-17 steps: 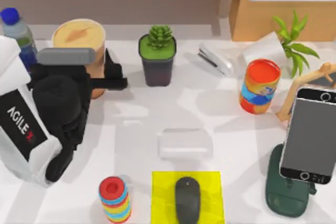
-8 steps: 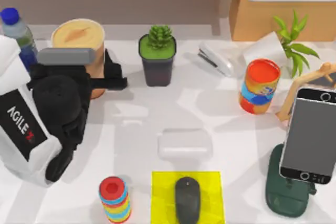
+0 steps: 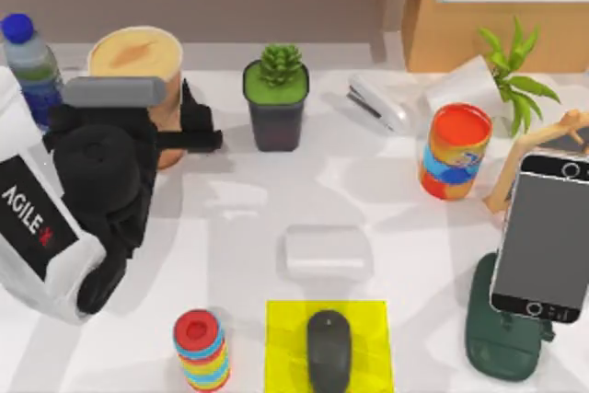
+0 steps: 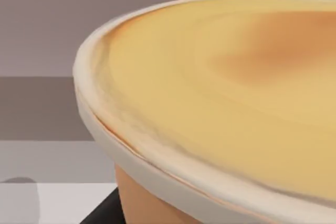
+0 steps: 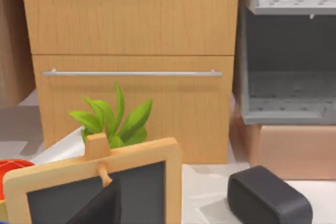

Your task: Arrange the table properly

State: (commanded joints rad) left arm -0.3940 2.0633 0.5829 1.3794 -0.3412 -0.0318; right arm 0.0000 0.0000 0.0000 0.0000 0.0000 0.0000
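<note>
On the back left of the white table point(image 3: 396, 200), my left gripper point(image 3: 170, 131) is shut on a tan cup point(image 3: 136, 52) with a cream lid. One of its black fingers point(image 3: 201, 128) shows on the cup's right side. The left wrist view looks closely at the cup's lid point(image 4: 226, 103), with a black finger point(image 4: 102, 213) beside the orange wall. My right gripper point(image 5: 173, 219) is parked off the table's right side. It is open, with one dark finger point(image 5: 100, 205) standing wide in front of a wood-framed chalkboard point(image 5: 63, 182).
Around the cup stand a water bottle point(image 3: 28, 66) and a potted succulent point(image 3: 276, 103). Further right are a stapler point(image 3: 379, 105), a can point(image 3: 456, 151) and a phone point(image 3: 543, 236) on a green stand. In front lie a clear box point(image 3: 327, 252), a ring stack point(image 3: 201, 349) and a mouse point(image 3: 329, 349) on a yellow mat.
My left arm has shifted slightly left and the cup in its grip has risen a little toward the camera. Everything else stays put.
</note>
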